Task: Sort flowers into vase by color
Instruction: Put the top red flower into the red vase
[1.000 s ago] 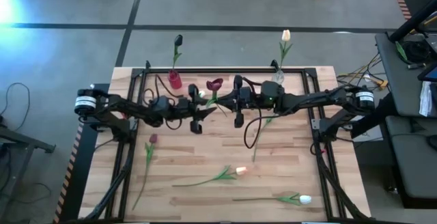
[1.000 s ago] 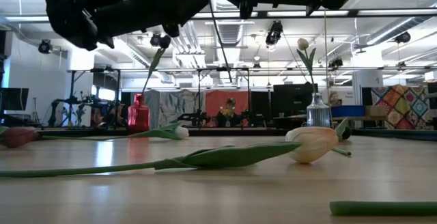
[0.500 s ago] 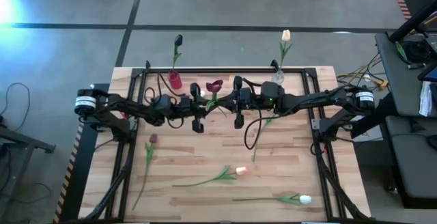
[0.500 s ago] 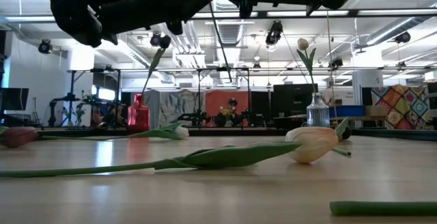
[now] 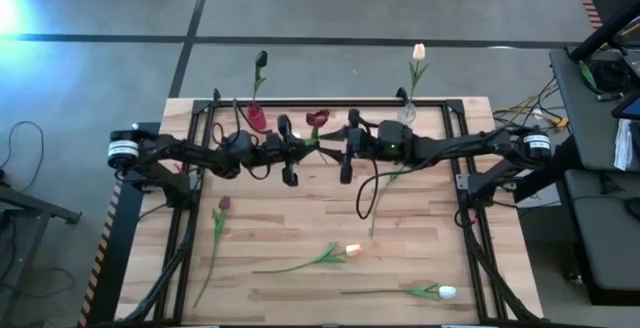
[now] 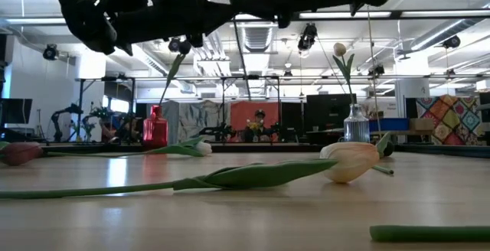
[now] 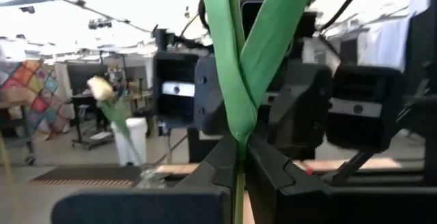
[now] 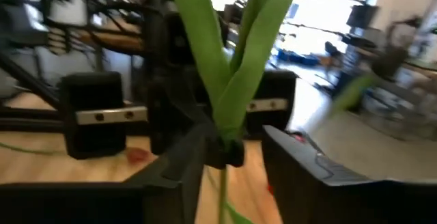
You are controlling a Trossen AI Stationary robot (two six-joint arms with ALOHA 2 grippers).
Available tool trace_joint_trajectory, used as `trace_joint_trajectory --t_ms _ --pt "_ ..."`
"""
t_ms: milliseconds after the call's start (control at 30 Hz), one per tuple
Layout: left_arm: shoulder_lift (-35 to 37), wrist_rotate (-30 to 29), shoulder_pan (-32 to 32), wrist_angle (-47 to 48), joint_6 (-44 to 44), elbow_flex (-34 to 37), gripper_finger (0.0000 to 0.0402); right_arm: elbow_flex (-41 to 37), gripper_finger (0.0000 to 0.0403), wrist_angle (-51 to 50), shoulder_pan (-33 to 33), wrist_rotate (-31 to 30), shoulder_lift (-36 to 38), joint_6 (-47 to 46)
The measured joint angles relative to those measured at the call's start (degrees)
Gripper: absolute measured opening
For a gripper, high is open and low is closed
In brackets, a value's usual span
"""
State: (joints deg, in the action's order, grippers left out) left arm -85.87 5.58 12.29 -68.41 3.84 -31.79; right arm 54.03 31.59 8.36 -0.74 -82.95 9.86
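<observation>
A maroon tulip (image 5: pixel 317 118) with green leaves (image 7: pixel 239 60) is held up over the table's far middle, between my two grippers. My left gripper (image 5: pixel 298 146) reaches in level from the table's left and is shut on its stem. Facing it from the right, my right gripper (image 5: pixel 336 146) stands open, its fingers (image 8: pixel 188 159) on either side of the stem without touching it. At the far edge a red vase (image 5: pixel 256 118) holds a dark flower (image 5: pixel 261 60), and a clear vase (image 5: pixel 407 111) holds a light flower (image 5: pixel 419 53). My left gripper pinches the tulip's stem (image 7: pixel 238 176) between its two fingers, just below where the leaves branch off. The fingers come in level from the table's left and lie across the stem. The tulip stands roughly upright, lifted clear of the table, its head leaning toward the far edge.
Several flowers lie on the wooden table: a dark one (image 5: pixel 222 205) at the near left, a peach one (image 5: pixel 352 251) near the middle, a white one (image 5: pixel 445 291) by the near edge. A green stem (image 5: pixel 380 193) lies under the right arm.
My left gripper has moved a little toward the far edge and shut on the tulip's stem. My right gripper, which had been shut on that stem, has opened and turned slightly. The tulip stays upright and clear of the table.
</observation>
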Motion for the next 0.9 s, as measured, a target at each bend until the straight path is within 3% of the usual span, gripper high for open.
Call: trace_joint_trajectory --t_ms 100,200,267,367,467,733,900 --pt "2.5 0.0 1.3 5.3 1.0 0.1 0.0001 0.0 0.0173 -4.1 0.0 -3.4 1.7 2.4" --pt "6.6 0.0 2.4 10.6 2.7 0.1 0.0001 0.0 0.0178 -8.8 0.0 -6.6 3.5 4.7" --pt "10.1 -0.4 3.0 14.2 3.9 0.3 0.0 -0.6 0.0156 -10.9 0.0 -7.7 4.6 4.7" --pt "16.7 -1.7 4.0 21.5 5.0 0.4 0.0 -2.1 0.0091 -13.1 -0.1 -8.3 6.4 4.3" --pt "23.5 -7.5 4.2 29.1 7.1 0.5 0.0 -4.9 0.0024 -12.7 -0.2 -8.3 7.9 4.2" --pt "38.2 -23.8 5.0 40.3 14.6 0.6 0.0 -13.3 0.001 -5.3 -0.2 -9.0 9.4 0.6" --pt "42.4 -27.6 8.5 44.7 17.9 0.6 0.0 -16.6 0.0009 -2.0 -0.2 -11.4 9.4 0.5"
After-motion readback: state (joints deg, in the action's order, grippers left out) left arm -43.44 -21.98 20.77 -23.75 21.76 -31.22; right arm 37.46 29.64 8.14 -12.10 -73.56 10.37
